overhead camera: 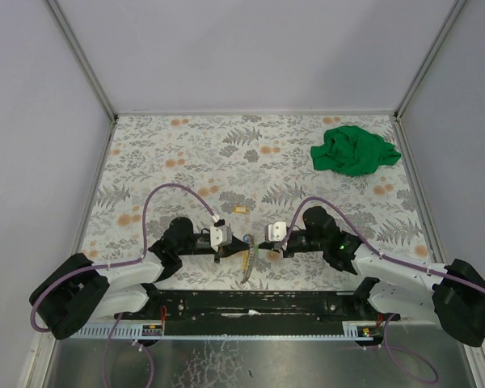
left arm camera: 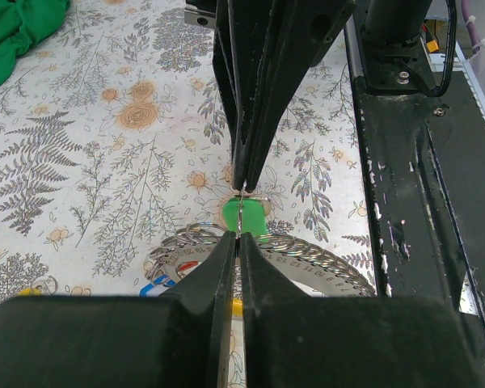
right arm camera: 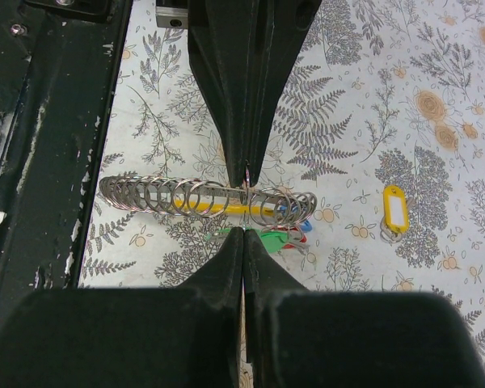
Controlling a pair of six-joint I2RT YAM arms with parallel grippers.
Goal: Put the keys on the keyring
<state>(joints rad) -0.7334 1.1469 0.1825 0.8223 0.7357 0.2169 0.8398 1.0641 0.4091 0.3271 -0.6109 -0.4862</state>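
No readable text, label, brand, number or sign in any view

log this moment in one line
left gripper shut | right gripper shut | both tips at silvery metal keyring coil | yellow key tag lies apart

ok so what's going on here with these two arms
The left arm and right arm hold their jaws shut, meeting tip to tip at the near middle of the table. Both seem to pinch one thin ring of the keyring. The green key tag lies just under that spot. The yellow key tag lies apart on the table, untouched and not yet on the ring.
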